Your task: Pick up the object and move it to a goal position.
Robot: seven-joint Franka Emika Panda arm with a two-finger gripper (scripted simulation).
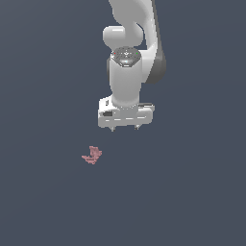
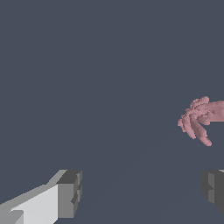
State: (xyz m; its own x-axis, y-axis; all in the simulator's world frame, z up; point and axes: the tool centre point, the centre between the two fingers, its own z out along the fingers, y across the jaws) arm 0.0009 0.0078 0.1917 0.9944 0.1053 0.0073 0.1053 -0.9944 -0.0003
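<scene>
One object (image 1: 92,155) is sitting on the dark desk (image 1: 43,202), off to the exterior view's left of the claw (image 1: 125,129) and clear of it. I'm seeing the claw released, holding nothing. I'm judging the piece as light and rigid with fragile thin prongs, so I'm planning to pinch the lumpy core. Wrist view is cropping it; no goal marker is showing.

no readable text, no labels, no brand marks, no numbers, no signs on anything in either view
</scene>
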